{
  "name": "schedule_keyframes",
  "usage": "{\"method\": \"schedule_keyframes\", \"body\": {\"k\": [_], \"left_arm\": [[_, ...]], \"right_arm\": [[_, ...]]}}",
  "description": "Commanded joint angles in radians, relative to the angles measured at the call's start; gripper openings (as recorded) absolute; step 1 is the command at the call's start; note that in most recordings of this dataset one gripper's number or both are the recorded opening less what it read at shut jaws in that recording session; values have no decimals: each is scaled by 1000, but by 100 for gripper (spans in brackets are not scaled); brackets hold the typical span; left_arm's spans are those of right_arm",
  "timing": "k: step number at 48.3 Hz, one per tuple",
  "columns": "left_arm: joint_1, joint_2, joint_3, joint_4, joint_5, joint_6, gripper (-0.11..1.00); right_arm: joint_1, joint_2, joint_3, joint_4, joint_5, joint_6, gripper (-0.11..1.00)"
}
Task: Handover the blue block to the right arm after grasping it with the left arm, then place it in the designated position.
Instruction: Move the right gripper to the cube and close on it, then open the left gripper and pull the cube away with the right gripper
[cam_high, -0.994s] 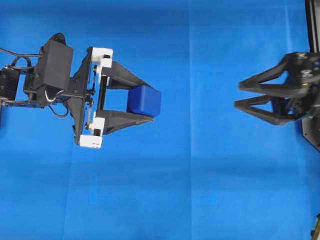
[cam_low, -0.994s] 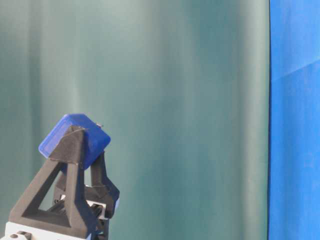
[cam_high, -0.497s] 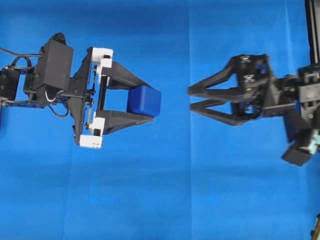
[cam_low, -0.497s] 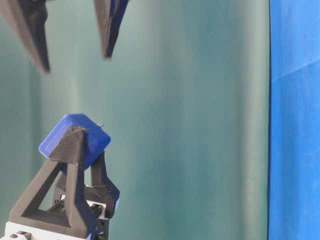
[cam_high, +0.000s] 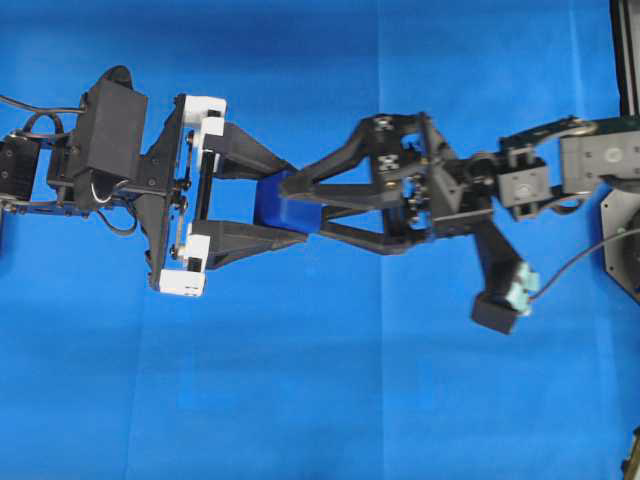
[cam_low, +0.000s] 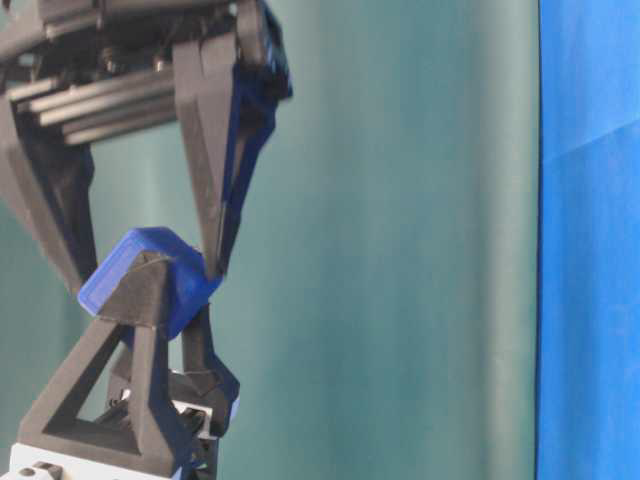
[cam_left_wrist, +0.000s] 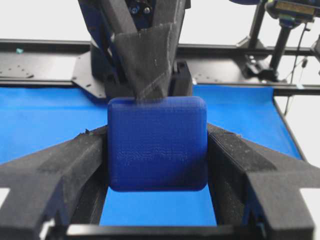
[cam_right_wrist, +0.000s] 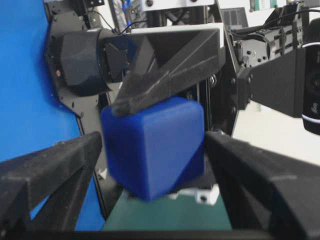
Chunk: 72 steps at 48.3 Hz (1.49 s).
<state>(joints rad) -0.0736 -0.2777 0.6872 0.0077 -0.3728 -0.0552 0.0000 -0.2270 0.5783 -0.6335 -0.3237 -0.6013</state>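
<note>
My left gripper (cam_high: 288, 203), the one with white blocks at its finger bases, is shut on the blue block (cam_high: 266, 200) and holds it clear of the cloth. In the left wrist view the block (cam_left_wrist: 157, 145) is squeezed between both fingers. My right gripper (cam_high: 292, 206) has come in from the right and stands open, one finger on each side of the block. In its wrist view the block (cam_right_wrist: 155, 145) fills the gap, with both right fingers (cam_right_wrist: 250, 165) almost against its faces. From table level the right gripper (cam_low: 150, 265) comes down over the block (cam_low: 140, 262).
Bright blue cloth (cam_high: 300, 400) covers the table. A green backdrop (cam_low: 400, 250) hangs behind. A black frame (cam_high: 625, 60) runs along the right edge. The right arm's wrist camera with its mint piece (cam_high: 505, 295) hangs below that arm.
The right arm has moved left from the right edge until its open fingers straddle the block. The left gripper and the block have not moved.
</note>
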Motion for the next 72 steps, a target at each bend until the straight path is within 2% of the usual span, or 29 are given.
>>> {"method": "schedule_keyframes", "body": {"k": [1, 25, 29, 34, 36, 72], "left_arm": [[0, -18, -14, 2, -9, -2, 49], [0, -20, -14, 2, -9, -2, 49], [-3, -20, -12, 2, -9, -2, 49], [-5, -20, -14, 2, -11, -2, 49], [-5, -20, -15, 2, -11, -2, 49], [-3, -14, -21, -3, -11, -5, 49]], "right_arm": [[2, 11, -51, 0, -3, 3, 95], [0, 23, -69, 0, 31, 3, 92], [2, 18, -69, 2, 69, 3, 81], [0, 9, -72, 2, 97, 6, 52], [0, 6, -75, 3, 97, 6, 45], [0, -3, -75, 8, 98, 9, 46]]}}
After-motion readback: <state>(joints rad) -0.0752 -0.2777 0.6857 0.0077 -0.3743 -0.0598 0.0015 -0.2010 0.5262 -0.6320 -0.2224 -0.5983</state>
